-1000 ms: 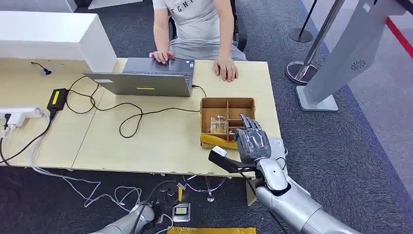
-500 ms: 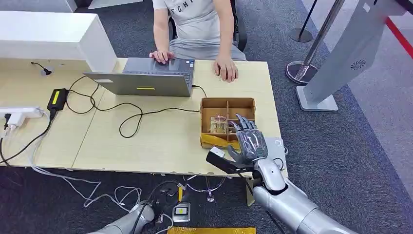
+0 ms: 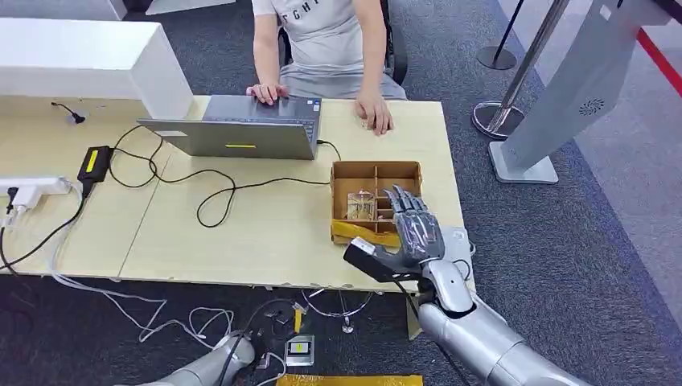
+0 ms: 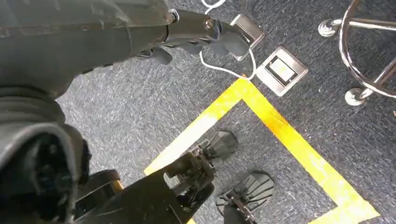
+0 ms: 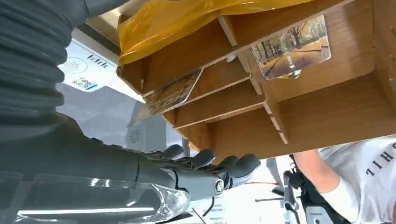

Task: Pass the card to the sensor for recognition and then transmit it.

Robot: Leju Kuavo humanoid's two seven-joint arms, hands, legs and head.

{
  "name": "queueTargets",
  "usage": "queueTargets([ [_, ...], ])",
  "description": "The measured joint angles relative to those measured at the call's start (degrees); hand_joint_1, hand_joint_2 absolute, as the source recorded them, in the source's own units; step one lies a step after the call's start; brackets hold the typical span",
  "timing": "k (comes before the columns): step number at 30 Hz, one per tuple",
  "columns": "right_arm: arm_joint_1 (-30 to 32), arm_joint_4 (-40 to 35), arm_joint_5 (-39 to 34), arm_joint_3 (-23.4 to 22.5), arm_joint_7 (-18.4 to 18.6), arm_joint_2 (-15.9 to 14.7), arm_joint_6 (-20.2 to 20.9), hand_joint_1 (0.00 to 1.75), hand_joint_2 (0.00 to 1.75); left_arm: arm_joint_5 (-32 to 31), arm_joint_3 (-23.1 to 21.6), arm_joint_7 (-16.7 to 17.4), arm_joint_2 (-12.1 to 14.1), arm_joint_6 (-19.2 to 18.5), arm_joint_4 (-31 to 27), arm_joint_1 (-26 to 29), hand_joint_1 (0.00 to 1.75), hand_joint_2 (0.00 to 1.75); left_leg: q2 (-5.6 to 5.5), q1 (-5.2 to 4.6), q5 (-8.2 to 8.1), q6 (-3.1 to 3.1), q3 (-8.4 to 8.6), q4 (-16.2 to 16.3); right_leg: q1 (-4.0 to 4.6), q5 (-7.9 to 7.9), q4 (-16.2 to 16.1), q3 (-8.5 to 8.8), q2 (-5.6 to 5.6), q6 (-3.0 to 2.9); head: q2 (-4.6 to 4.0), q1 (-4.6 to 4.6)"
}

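Wooden divided box (image 3: 376, 173) near desk's right front corner holds card (image 3: 361, 205), not yet picked; right hand (image 3: 412, 229) hovers over it, fingers spread, empty; left hand (image 4: 205, 35) hangs floorward, state unclear; scan, handover outstanding

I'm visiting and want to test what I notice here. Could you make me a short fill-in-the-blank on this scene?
1. The robot's right hand hovers over a wooden ____ with compartments.
2. The card in that organizer shows a picture of ____.
3. The person at the desk rests one hand on a ____.
4. The left hand hangs above the ____.

Missing words: box; trees; laptop; floor
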Motion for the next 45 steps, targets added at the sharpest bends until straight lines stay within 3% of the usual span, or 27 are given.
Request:
queueTargets([
  [7,0.0,0.3,0.0,0.0,0.0,0.0,-0.1,0.0,1.75,-0.1,-0.4,0.0,0.0,-0.3,0.0,-0.2,0.0,0.0,0.0,0.0,0.0,0.0,0.0,0.0,0.0,0.0,0.0,0.0,0.0,0.0,0.0,0.0],
  [17,-1.2,1.7,0.5,0.0,4.4,0.0,0.5,0.0,1.75,0.0,-0.6,0.9,0.0,-0.3,0.0,-0.3,0.0,0.0,0.0,0.0,0.0,0.0,0.0,0.0,0.0,0.0,0.0,0.0,0.0,0.0,0.0,0.0],
  [42,-1.1,2.9,1.9,0.0,6.1,-0.2,0.9,0.03,1.75,-0.2,-0.5,1.1,0.0,-0.2,0.0,-0.2,0.0,0.0,0.01,0.0,0.0,0.0,0.0,0.0,0.0,0.0,0.0,0.0,0.0,0.0,0.0,0.0],
  [43,-1.1,2.9,1.9,0.0,6.1,-0.2,0.9,0.73,1.75,-0.3,-0.5,1.1,0.0,-0.1,0.0,-0.2,0.0,0.0,0.01,0.0,0.0,0.0,0.0,0.0,0.0,0.0,0.0,0.0,0.0,0.0,0.0,0.0],
  [44,-1.1,2.9,1.9,0.0,6.0,-0.2,1.0,1.61,1.75,-0.4,-0.5,1.1,0.0,-0.1,0.0,-0.2,0.0,0.0,0.01,0.0,0.0,0.0,0.0,0.0,0.0,0.0,0.0,0.0,0.0,0.0,0.0,0.0],
  [45,-1.1,2.9,1.9,0.0,5.9,-0.2,1.1,1.75,1.75,-0.5,-0.6,1.1,0.0,0.0,0.0,-0.2,0.0,0.0,0.0,0.0,0.0,0.0,0.0,0.0,0.0,0.0,0.0,0.0,0.0,0.0,0.0,0.0],
])
